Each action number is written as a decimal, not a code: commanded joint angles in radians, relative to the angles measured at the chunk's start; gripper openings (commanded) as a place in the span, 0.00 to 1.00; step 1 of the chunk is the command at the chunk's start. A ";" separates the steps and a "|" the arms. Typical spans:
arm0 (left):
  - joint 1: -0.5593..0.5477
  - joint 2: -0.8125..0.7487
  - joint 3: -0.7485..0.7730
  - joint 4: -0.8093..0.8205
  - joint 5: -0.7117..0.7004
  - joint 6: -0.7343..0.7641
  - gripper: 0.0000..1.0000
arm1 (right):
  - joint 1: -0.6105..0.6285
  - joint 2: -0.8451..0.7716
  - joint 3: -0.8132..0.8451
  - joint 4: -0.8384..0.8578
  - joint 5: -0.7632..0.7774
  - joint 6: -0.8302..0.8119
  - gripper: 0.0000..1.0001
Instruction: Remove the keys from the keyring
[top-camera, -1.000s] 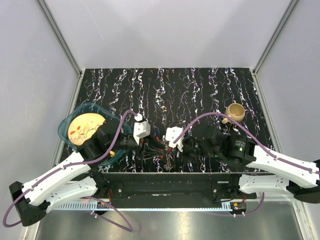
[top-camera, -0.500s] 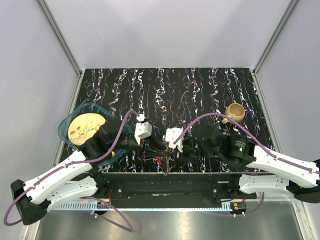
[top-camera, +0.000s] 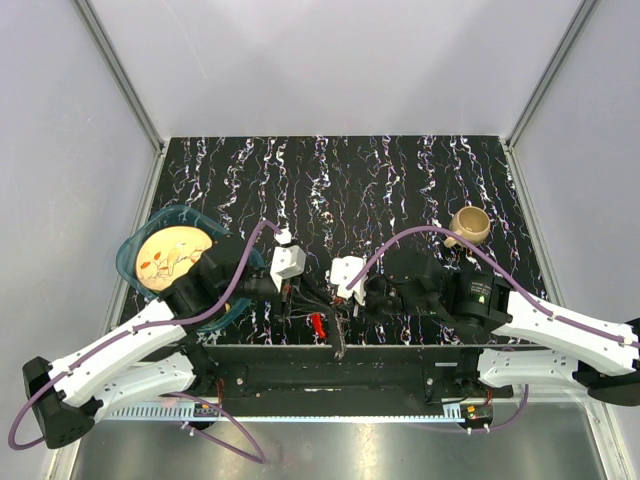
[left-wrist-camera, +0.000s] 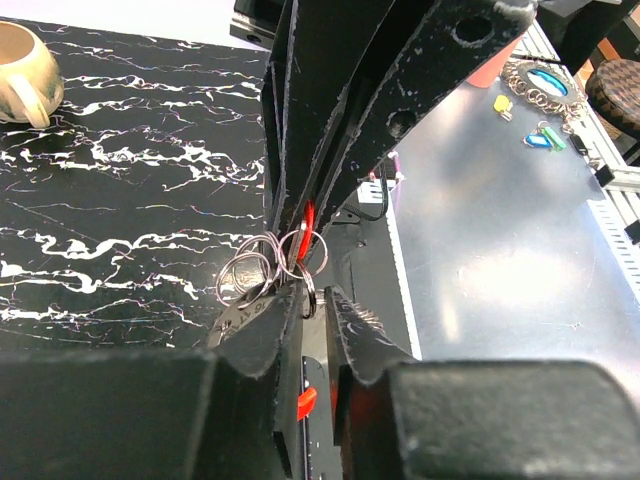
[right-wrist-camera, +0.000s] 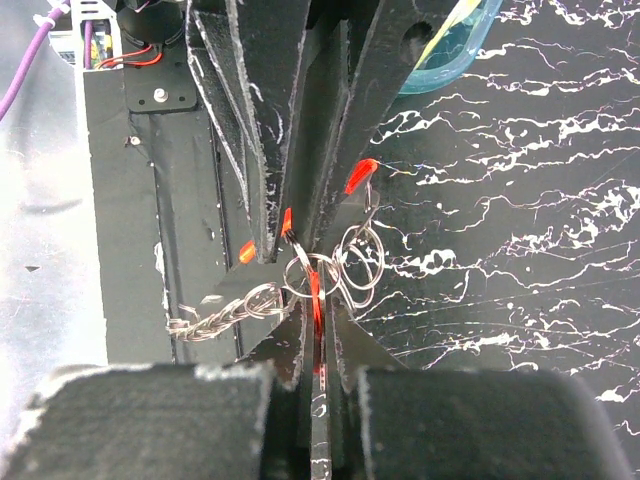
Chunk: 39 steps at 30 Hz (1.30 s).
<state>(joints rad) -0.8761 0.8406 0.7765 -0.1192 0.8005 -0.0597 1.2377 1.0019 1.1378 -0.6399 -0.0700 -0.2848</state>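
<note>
At the far left of the black, white-veined tabletop (top-camera: 400, 180) sits a teal bowl (top-camera: 133, 268) with a tan plate (top-camera: 170, 255) in it, partly covered by the left arm. Just right of it, the left pincer (left-wrist-camera: 310, 308) points toward the middle of the near edge. Its fingers are drawn in to a narrow slit, and the edge of a wire loop sits pinched in that slit. The keyring (right-wrist-camera: 335, 272) hangs there between the two pincers, at the middle of the near edge of the tabletop. It shows as a small cluster of overlapping thin silver loops. A red oval tag (right-wrist-camera: 360, 176) hangs from the cluster on the near side, and a silvery, chain-like strand (right-wrist-camera: 215, 315) trails out toward the near ledge. The keys cannot be told apart from the loops in these views. The right pincer (right-wrist-camera: 316, 328) meets the left one tip to tip from the other side. It is fully closed, with a thin red sliver of the bunch clamped between its fingers; whether that sliver is a tag or a key head cannot be told. Well apart on the right, toward the far side, a tan mug (top-camera: 468, 225) stands upright.
</note>
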 joint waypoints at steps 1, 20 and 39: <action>-0.009 0.008 0.032 0.021 0.022 0.018 0.11 | 0.011 -0.009 0.004 0.069 0.006 -0.007 0.00; -0.008 -0.072 -0.037 0.173 -0.109 -0.112 0.00 | 0.011 -0.089 -0.133 0.118 0.101 0.065 0.00; -0.006 -0.094 -0.175 0.541 -0.107 -0.331 0.00 | 0.017 -0.092 -0.184 0.256 0.131 0.085 0.00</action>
<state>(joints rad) -0.8806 0.7654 0.6151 0.2314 0.6918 -0.3359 1.2438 0.9268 0.9604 -0.4576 0.0181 -0.2123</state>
